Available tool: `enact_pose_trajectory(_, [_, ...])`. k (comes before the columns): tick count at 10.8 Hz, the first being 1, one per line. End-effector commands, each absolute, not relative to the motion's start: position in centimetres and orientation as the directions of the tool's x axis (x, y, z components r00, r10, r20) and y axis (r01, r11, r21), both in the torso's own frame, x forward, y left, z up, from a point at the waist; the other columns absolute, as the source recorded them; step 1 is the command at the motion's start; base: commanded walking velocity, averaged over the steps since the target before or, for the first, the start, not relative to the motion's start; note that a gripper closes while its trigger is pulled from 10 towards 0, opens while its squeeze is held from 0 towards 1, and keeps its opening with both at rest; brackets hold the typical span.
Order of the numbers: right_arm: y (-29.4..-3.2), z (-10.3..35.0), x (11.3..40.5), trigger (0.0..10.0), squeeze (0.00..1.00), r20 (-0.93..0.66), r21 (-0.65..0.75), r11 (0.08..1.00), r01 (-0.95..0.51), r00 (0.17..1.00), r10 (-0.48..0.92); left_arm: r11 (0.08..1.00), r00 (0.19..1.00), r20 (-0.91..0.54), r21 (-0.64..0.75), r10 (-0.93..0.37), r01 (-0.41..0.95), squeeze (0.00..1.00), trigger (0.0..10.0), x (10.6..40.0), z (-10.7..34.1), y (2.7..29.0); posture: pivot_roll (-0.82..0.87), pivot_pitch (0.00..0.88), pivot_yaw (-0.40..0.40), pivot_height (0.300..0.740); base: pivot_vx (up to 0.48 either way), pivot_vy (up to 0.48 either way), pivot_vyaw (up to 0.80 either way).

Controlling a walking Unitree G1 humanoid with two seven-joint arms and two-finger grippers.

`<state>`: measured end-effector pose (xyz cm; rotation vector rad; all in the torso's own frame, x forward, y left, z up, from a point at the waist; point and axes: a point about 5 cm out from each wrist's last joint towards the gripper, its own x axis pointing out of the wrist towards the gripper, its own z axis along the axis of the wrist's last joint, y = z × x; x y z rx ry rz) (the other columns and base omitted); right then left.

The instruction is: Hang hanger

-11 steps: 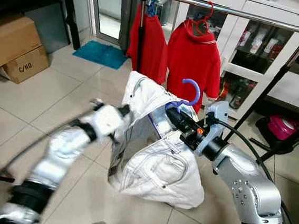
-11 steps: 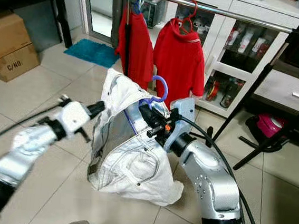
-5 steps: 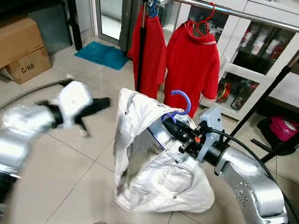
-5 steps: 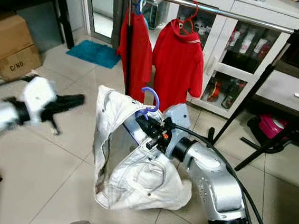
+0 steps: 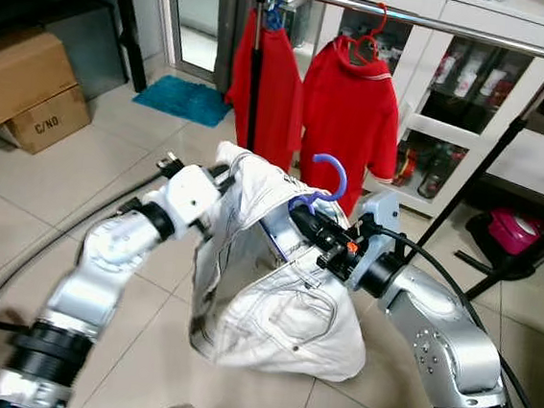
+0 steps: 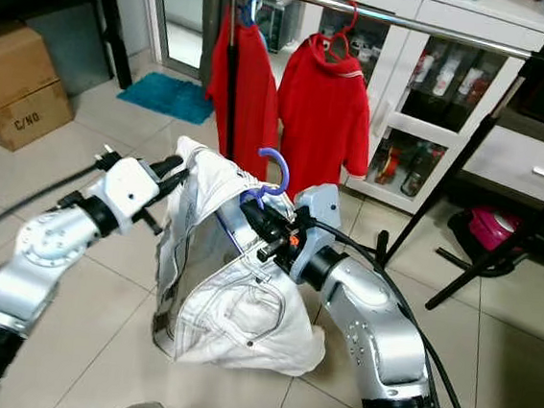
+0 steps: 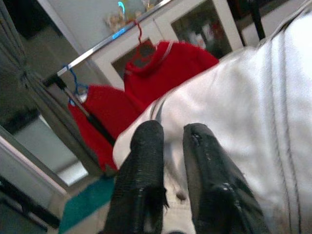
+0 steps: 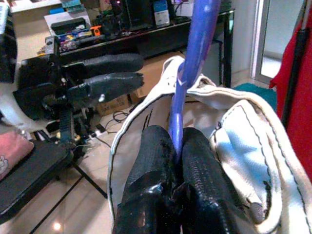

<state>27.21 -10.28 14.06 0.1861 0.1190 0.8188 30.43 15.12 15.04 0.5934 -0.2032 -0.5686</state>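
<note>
A purple hanger (image 5: 330, 174) carries a white denim garment (image 5: 278, 296) that droops toward the floor. My right gripper (image 5: 301, 218) is shut on the hanger's neck just below the hook; the purple shaft runs up between its fingers (image 8: 157, 146) in the right wrist view. My left gripper (image 5: 224, 173) is at the garment's upper left edge, its fingers (image 7: 146, 156) a narrow gap apart with white cloth just beyond them. The clothes rail (image 5: 415, 17) runs across above and behind, well higher than the hook.
Two red shirts (image 5: 354, 106) hang on the rail, on a blue and a red hanger. The rail's black legs (image 5: 488, 157) slant down on the right. A white glass-door cabinet (image 5: 476, 89) stands behind. Cardboard boxes (image 5: 23, 84) sit at left, and a pink object (image 5: 515, 230) at right.
Half a second ago my left arm was swung out to the left, away from the garment; it has come back to the garment's top edge. The right gripper still holds the hanger.
</note>
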Motion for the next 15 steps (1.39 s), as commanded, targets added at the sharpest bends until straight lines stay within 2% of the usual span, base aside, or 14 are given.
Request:
enact_pose_trajectory(1, [-10.1, 15.6, 27.8, 0.0, 0.0, 0.042, 0.19, 0.66, -0.727, 0.678, 0.734, 0.648, 0.797, 0.025, 0.598, -0.603, 0.472, 1.0, 10.0, 30.0, 14.6, 14.1, 0.02, 0.0, 0.001, 0.74, 0.0, 0.0, 0.0])
enact_pose_trajectory(3, [-9.9, 15.7, 27.9, 0.0, 0.0, 0.049, 0.193, 0.654, -0.731, 0.673, 0.738, 0.596, 0.706, 0.07, 0.599, -0.705, 0.536, 1.0, 10.0, 28.8, 14.4, 12.4, 0.01, 0.0, -0.008, 0.74, 0.0, 0.0, 0.0])
enact_pose_trajectory(4, [-9.9, 15.8, 28.0, 0.0, 0.0, 0.052, 0.191, 0.654, -0.732, 0.673, 0.738, 0.561, 0.669, 0.045, 0.588, -0.742, 0.583, 1.0, 10.0, 28.3, 13.7, 11.9, 0.01, 0.0, -0.008, 0.74, 0.0, 0.0, 0.0])
enact_pose_trajectory(6, [-10.0, 15.8, 28.0, 0.0, 0.0, 0.051, 0.186, 0.655, -0.732, 0.673, 0.738, 0.572, 0.643, 0.058, 0.523, -0.764, 0.632, 1.0, 10.0, 27.5, 13.2, 11.9, 0.01, 0.0, -0.013, 0.74, 0.0, 0.0, 0.0])
enact_pose_trajectory(7, [-10.0, 15.8, 28.0, 0.0, 0.0, 0.051, 0.185, 0.656, -0.732, 0.674, 0.737, 0.568, 0.649, 0.036, 0.524, -0.76, 0.635, 1.0, 10.0, 27.5, 12.9, 12.2, 0.01, 0.0, -0.013, 0.74, 0.0, 0.0, 0.0])
enact_pose_trajectory(8, [-10.0, 15.8, 28.0, 0.0, 0.0, 0.051, 0.186, 0.655, -0.732, 0.673, 0.738, 0.572, 0.694, -0.006, 0.561, -0.72, 0.598, 1.0, 10.0, 27.9, 12.3, 12.9, 0.01, 0.0, -0.014, 0.74, 0.0, 0.0, 0.0])
enact_pose_trajectory(9, [-10.0, 15.8, 28.0, 0.0, 0.0, 0.051, 0.186, 0.652, -0.735, 0.67, 0.741, 0.569, 0.737, -0.058, 0.596, -0.673, 0.567, 0.0, 10.0, 28.5, 11.7, 13.6, 0.01, 0.0, -0.017, 0.74, 0.0, 0.0, 0.0])
enact_pose_trajectory(12, [-9.8, 16.1, 27.9, 0.0, 0.0, 0.065, 0.189, 0.636, -0.748, 0.656, 0.752, 0.579, 0.774, -0.13, 0.59, -0.619, 0.562, 0.0, 10.0, 29.3, 10.7, 14.6, 0.01, 0.0, -0.016, 0.74, 0.0, 0.0, 0.0])
enact_pose_trajectory(13, [-9.8, 16.2, 27.8, 0.0, 0.0, 0.073, 0.191, 0.632, -0.751, 0.653, 0.754, 0.579, 0.775, -0.13, 0.592, -0.618, 0.561, 0.0, 3.6, 29.6, 10.5, 14.8, 0.01, 0.0, -0.015, 0.74, 0.0, 0.0, 0.0])
enact_pose_trajectory(14, [-9.8, 16.2, 27.8, 0.0, 0.0, 0.075, 0.191, 0.631, -0.752, 0.653, 0.754, 0.578, 0.775, -0.129, 0.593, -0.619, 0.561, 0.0, 0.0, 29.7, 10.5, 14.8, 0.01, 0.0, -0.014, 0.74, 0.0, 0.0, 0.0])
enact_pose_trajectory(15, [-9.8, 16.2, 27.8, 0.0, 0.0, 0.077, 0.191, 0.631, -0.751, 0.653, 0.754, 0.581, 0.777, -0.119, 0.597, -0.618, 0.553, 0.0, 0.0, 30.0, 10.8, 14.9, 0.01, 0.0, -0.01, 0.74, 0.0, 0.0, 0.0])
